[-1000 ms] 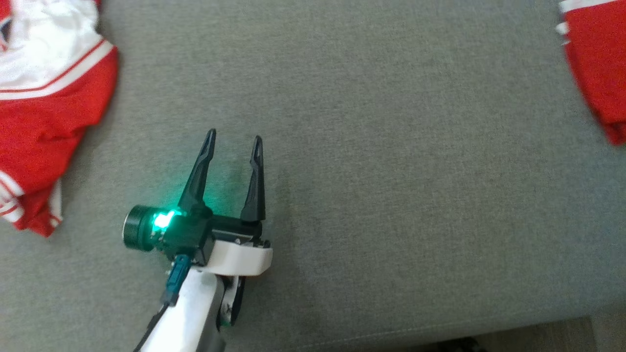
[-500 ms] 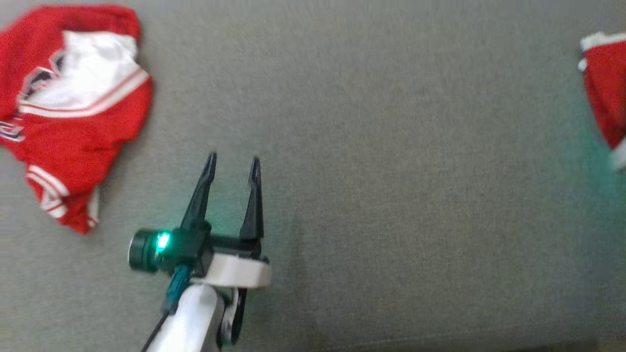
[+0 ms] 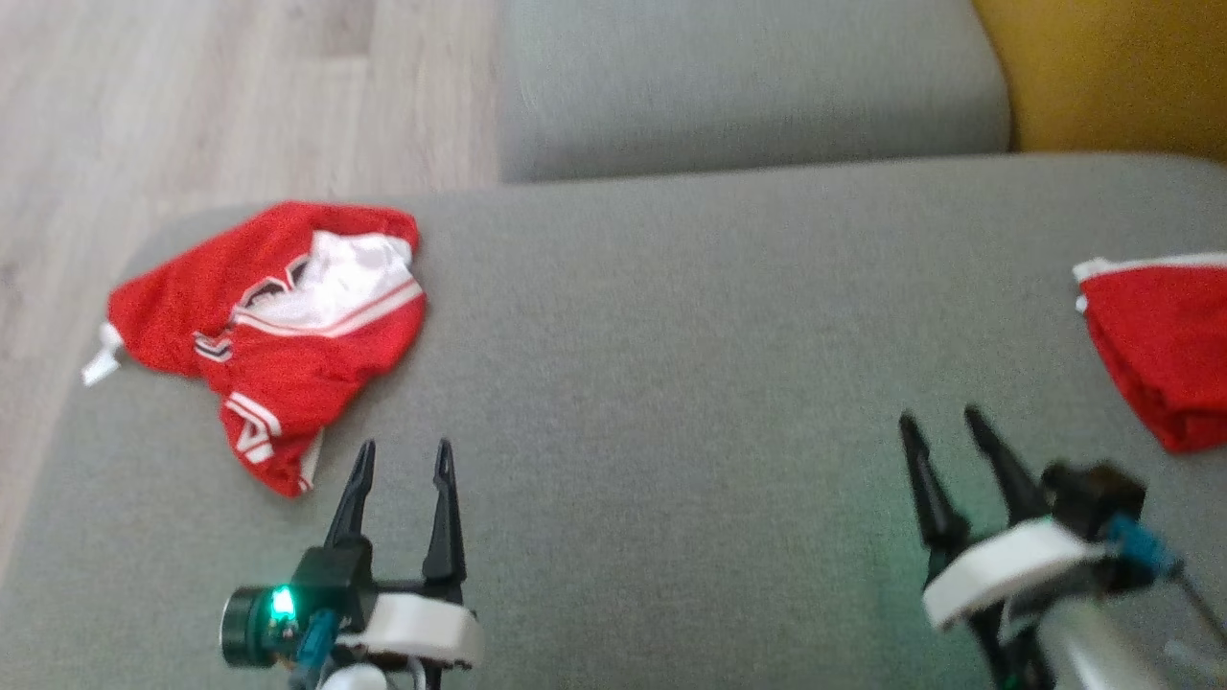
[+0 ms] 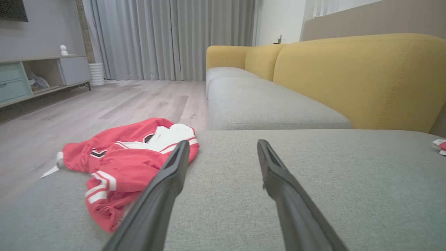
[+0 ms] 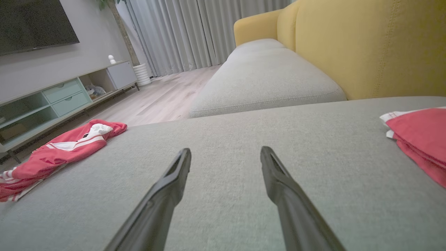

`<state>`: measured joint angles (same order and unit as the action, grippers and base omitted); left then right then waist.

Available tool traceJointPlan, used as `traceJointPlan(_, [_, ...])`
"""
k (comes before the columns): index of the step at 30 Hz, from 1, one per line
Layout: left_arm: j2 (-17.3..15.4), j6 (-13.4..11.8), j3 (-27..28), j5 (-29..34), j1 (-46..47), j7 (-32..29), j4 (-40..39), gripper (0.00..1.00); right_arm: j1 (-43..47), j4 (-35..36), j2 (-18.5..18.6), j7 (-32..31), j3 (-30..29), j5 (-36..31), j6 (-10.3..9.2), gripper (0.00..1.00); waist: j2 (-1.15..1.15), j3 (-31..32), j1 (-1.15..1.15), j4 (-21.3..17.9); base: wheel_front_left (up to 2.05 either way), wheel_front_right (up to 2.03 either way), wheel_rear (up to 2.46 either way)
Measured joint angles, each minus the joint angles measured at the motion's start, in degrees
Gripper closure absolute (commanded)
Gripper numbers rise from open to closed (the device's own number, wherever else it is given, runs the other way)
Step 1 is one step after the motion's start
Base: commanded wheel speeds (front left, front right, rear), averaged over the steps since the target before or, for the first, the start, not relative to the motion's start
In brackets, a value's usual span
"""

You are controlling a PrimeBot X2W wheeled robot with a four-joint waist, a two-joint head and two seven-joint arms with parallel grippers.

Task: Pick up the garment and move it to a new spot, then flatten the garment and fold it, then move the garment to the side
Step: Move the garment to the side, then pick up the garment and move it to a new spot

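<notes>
Since the crumpled garment (image 3: 278, 326) lies near the edge of the cushion (image 3: 671, 383), ahead-left of the left gripper (image 3: 404, 446), a clumsy grab could drag it onto the floor (image 3: 192, 96). Count: two red garments, including the folded garment (image 3: 1160, 345) right of the right gripper (image 3: 939, 416); two grippers, both spread wide, empty.

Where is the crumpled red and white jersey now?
In the head view the crumpled red and white jersey lies at the left end of the grey fabric cushion, ahead and left of the left claw.
</notes>
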<state>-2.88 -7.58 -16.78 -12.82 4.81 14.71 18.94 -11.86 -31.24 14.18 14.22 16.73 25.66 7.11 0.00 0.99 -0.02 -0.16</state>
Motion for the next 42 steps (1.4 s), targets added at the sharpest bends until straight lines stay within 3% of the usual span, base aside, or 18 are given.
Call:
traceJointPlan(2, [-0.02, -0.05, 1.19, 1.14, -1.46, 0.00, 0.85, 0.00, 6.19, 3.75, -3.65, 0.09, -2.60, -3.90, 0.00, 0.00, 0.00, 2.82, 0.00, 0.71, 0.00, 0.00, 0.00])
traceJointPlan(8, [-0.04, 0.02, 2.20, 1.26, -4.01, 0.00, 1.34, 0.00, 12.82, 8.11, -7.92, 0.14, -6.54, -9.17, 0.00, 0.00, 0.00, 5.33, 0.01, 1.57, 0.00, 0.00, 0.00])
traceJointPlan(23, [-0.04, -0.01, 2.15, 1.82, -4.13, 0.00, 1.64, 0.00, 13.82, 9.32, -9.71, 0.14, -7.80, -11.71, 0.00, 0.00, 0.00, 5.42, 0.02, 3.75, 0.00, 0.00, 0.00])
traceJointPlan(28, [-0.04, -0.08, 2.29, 2.83, -4.14, 0.00, 1.51, 0.00, 13.79, 8.89, -9.91, 0.14, -8.50, -12.14, 0.00, 0.00, 0.00, 5.09, 0.02, 8.43, 0.00, 0.00, 0.00])
traceJointPlan(38, [-0.47, -0.67, 6.41, 5.35, -5.24, 0.00, -1.09, 0.00, 13.21, 9.32, -10.84, 0.15, -11.09, -12.40, 0.00, 0.00, 0.00, 3.45, 0.02, 23.13, 0.00, 0.00, 0.00])
traceJointPlan(42, [-0.44, -1.57, 7.46, 6.38, -5.16, 0.00, -3.07, 0.00, 10.73, 9.58, -10.66, 0.15, -11.13, -12.72, 0.00, 0.00, 0.00, 0.86, 0.02, 26.67, 0.00, 0.00, 0.00])
